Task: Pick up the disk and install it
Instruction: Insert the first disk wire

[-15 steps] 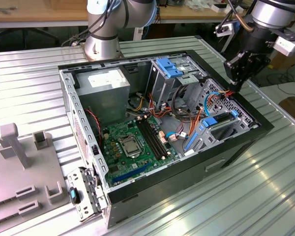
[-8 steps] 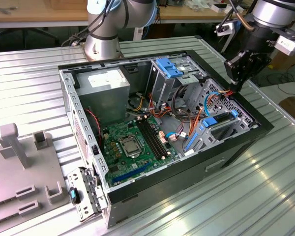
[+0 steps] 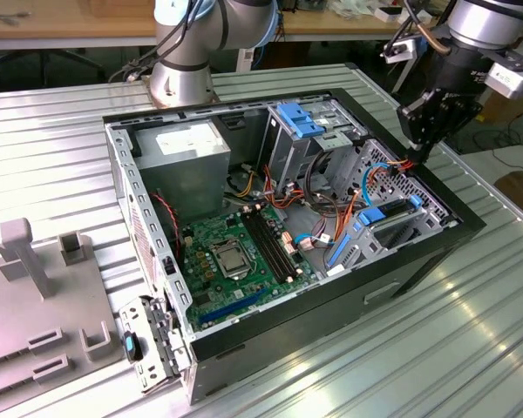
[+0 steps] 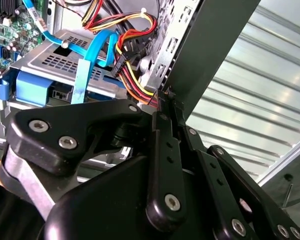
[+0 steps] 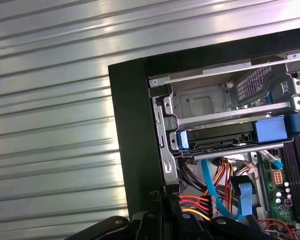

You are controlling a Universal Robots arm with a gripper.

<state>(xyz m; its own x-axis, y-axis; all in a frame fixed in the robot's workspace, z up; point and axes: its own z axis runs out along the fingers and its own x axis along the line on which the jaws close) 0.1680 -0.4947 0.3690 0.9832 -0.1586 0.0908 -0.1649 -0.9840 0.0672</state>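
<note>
The disk (image 5: 217, 137) lies edge-on in the lower drive bay of the open computer case (image 3: 436, 244), dark between blue rails. In the exterior view it sits under the perforated grey cage at the case's right end, the disk (image 3: 399, 229) showing as a dark slot beside a blue rail. In the second wrist view a blue rail end (image 4: 34, 87) shows under the cage's grey top. My gripper (image 3: 420, 139) hangs above the case's far right corner, nearly shut, with cables between its fingers. Its tips (image 4: 162, 97) point at the case rim, apart from the disk.
Red, yellow and blue cables (image 4: 132, 55) run between the gripper and the bay. A grey power-supply box (image 3: 187, 148), the motherboard (image 3: 235, 252) and an upper cage with a blue latch (image 3: 301, 117) fill the case. A grey fixture (image 3: 35, 296) stands on the ribbed metal table (image 3: 418, 348).
</note>
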